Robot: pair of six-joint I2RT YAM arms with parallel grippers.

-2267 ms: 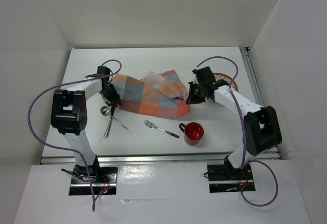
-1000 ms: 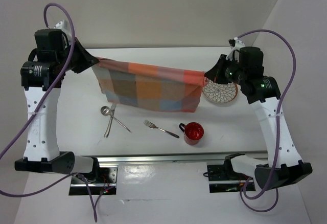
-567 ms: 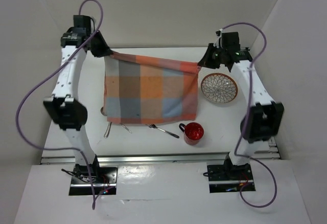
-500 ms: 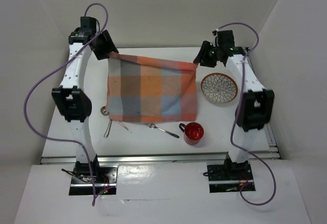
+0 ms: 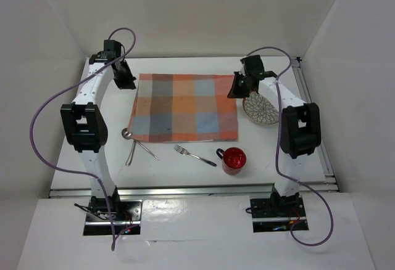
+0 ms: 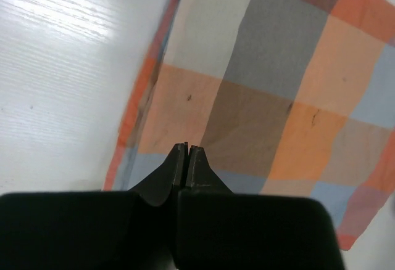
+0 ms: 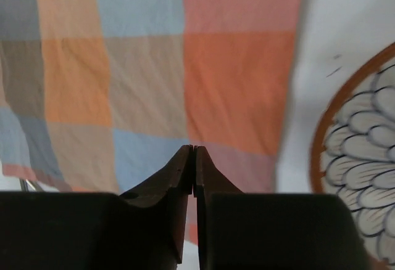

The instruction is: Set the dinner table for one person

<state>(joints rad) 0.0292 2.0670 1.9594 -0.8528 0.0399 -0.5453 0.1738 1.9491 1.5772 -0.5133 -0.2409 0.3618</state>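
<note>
Placemat (image 5: 184,108) was seen spread flat on table (image 5: 265,153); left gripper (image 6: 187,148) and right gripper (image 7: 193,148) were clenched, nothing grasped.

- Placemat (image 5: 185,106), under both sets of fingertips: woven cloth, matt, lightly creased. I see a few dark specks on it.
- Dinner table (image 6: 62,66), left of the left gripper (image 6: 187,148): smooth white top with a faint streaky grain and a soft sheen.
- Left gripper and right gripper (image 7: 193,150): black, matt, plastic by the look.
- Plate (image 7: 364,153), right of the right gripper's tips: smooth patterned face. I cannot tell ceramic from plastic.
- Cup (image 5: 233,159), well on the near side of the right gripper: red, glossy, with bright glints.
- Fork (image 5: 194,155) and spoons (image 5: 133,143), on the near side of the left gripper: shiny metal.
- Rail (image 5: 191,188): dull grey metal.
</note>
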